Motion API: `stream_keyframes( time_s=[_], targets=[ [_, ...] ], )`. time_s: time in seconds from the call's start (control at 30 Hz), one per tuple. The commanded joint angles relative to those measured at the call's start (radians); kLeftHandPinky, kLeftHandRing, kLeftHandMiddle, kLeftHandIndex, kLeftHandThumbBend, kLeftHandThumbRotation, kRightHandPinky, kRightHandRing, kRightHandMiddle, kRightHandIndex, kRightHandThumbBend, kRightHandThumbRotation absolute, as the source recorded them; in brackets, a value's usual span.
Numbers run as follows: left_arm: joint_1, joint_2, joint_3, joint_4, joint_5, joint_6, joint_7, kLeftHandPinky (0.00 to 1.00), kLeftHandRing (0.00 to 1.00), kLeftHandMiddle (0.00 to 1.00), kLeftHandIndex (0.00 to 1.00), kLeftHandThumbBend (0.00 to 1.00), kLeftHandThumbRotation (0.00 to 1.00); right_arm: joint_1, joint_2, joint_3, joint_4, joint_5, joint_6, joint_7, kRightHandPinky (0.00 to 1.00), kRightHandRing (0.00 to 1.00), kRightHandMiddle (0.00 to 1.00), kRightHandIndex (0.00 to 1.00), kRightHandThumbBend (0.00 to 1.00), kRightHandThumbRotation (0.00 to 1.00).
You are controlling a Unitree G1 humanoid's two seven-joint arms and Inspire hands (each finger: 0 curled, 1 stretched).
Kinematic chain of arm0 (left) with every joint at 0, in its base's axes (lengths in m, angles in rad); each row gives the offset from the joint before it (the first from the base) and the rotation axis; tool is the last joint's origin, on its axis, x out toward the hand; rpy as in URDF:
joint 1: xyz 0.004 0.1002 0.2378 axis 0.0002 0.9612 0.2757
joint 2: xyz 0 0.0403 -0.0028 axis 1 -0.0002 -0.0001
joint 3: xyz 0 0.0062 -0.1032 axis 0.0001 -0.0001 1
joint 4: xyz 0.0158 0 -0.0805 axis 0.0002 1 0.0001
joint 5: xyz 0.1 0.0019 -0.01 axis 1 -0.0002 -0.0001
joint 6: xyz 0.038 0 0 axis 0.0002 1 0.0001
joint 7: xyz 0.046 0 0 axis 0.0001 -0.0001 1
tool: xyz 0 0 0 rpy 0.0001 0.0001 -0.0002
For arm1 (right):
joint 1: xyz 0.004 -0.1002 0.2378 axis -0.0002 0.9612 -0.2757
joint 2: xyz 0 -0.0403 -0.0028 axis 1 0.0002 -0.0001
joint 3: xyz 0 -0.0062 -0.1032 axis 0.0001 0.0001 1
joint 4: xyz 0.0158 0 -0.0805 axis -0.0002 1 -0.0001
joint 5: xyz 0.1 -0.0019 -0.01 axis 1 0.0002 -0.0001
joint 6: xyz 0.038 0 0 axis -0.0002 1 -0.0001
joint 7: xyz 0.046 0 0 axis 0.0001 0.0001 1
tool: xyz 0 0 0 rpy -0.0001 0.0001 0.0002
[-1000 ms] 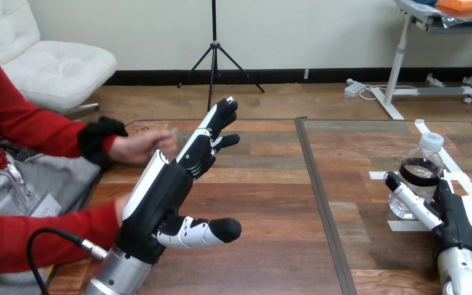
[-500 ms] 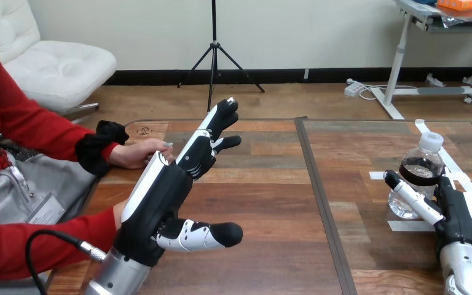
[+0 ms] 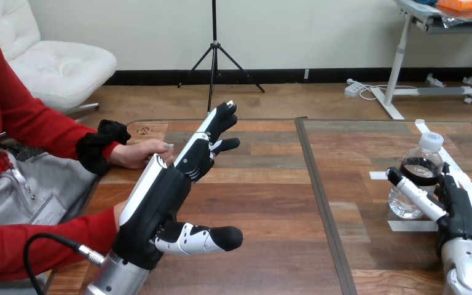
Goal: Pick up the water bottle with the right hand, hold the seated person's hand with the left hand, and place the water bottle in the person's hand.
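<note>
Wooden table [image 3: 270, 196], white tape marks [image 3: 405, 225] at R. L hand [image 3: 166, 196] raised over it, fingers straight, just beside person's hand [image 3: 141, 153] at table's left edge. Clear water bottle [image 3: 419, 169] upright on tape; R hand [image 3: 461, 212] open, thumb & fingers flanking it.

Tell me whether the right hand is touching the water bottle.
Cannot tell. In the head view the right hand overlaps the lower part of the water bottle, but neither contact nor a gap shows plainly.

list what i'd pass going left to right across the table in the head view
left hand → dark seam down the table → water bottle → right hand, its thumb reaching across the bottle's front
</note>
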Motion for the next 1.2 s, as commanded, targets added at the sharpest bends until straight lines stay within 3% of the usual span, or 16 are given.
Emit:
stream_keyframes(
  time_s=[0.0,0.13,0.43,0.53,0.67,1.17],
  targets=[
    [-0.016,0.008,0.016,-0.051,-0.010,-0.010,0.009,0.87,0.97,1.00,0.97,1.00,0.66,-0.117,0.017,-0.039,-0.006,0.040,-0.002,-0.011,0.74,0.78,0.80,0.84,1.00,0.07],
    [-0.014,0.007,0.019,-0.056,-0.002,-0.014,0.015,0.87,0.96,1.00,0.97,1.00,0.67,-0.125,0.021,-0.037,-0.005,0.041,-0.002,-0.031,0.64,0.69,0.72,0.74,0.97,0.02],
    [-0.004,0.005,0.020,-0.080,0.001,0.005,0.022,0.87,0.96,1.00,0.97,1.00,0.70,-0.136,0.029,-0.034,-0.007,0.040,-0.001,-0.063,0.56,0.59,0.60,0.59,0.89,0.00],
    [-0.002,0.004,0.021,-0.086,0.008,0.006,0.027,0.87,0.96,0.99,0.96,1.00,0.70,-0.141,0.036,-0.051,-0.008,0.063,0.001,-0.054,0.52,0.55,0.57,0.55,0.87,0.00],
    [-0.002,0.004,0.018,-0.090,0.008,0.008,0.030,0.87,0.96,0.99,0.96,1.00,0.70,-0.145,0.043,-0.073,-0.009,0.094,0.004,-0.034,0.46,0.51,0.54,0.52,0.85,0.00],
    [-0.006,-0.006,0.010,-0.090,0.015,0.011,0.042,0.86,0.95,0.99,0.96,1.00,0.71,-0.142,0.043,-0.079,-0.010,0.099,-0.003,-0.039,0.37,0.44,0.50,0.48,0.83,0.00]
  ],
)
